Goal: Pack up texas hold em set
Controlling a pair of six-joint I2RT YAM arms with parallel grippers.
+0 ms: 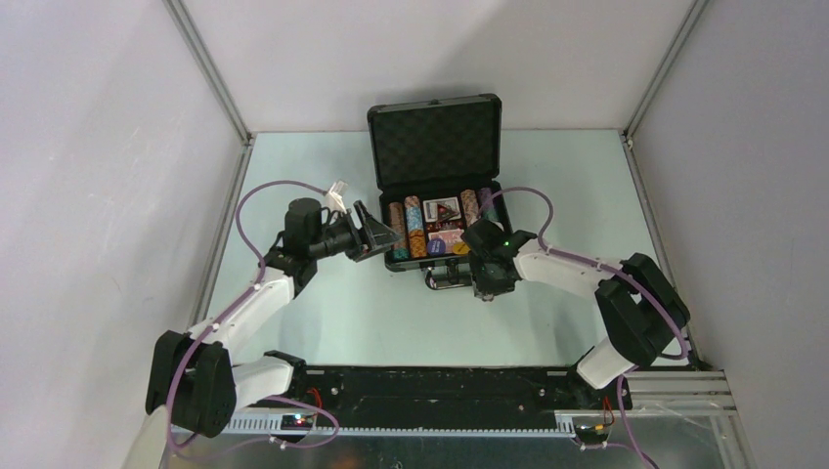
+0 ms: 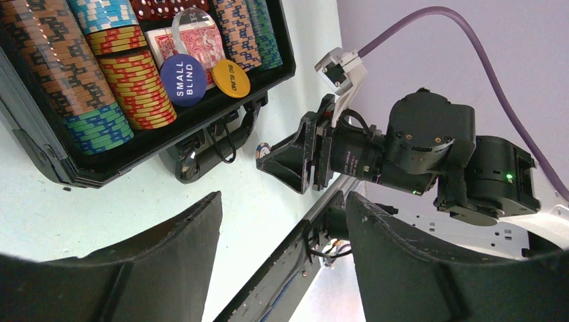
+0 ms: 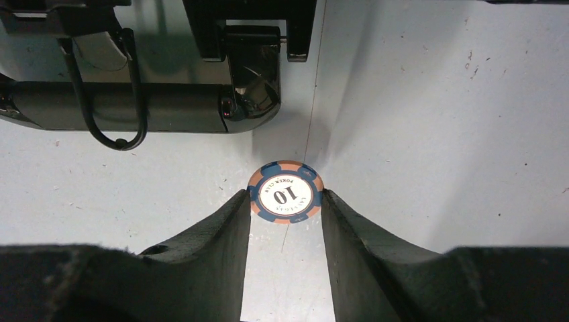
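Right gripper (image 3: pixel 286 198) is open above the "10" poker chip (image 3: pixel 286 191) — likely light, stiff, slick | left gripper (image 2: pixel 283 201) stands apart, empty.

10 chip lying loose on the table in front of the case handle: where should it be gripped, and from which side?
Grip the 10 chip by its rim, at two opposite edge points, coming from straight above. It lies flat, face up, on the table, so only the thin edge offers a hold. The right gripper has its jaws open above the chip.
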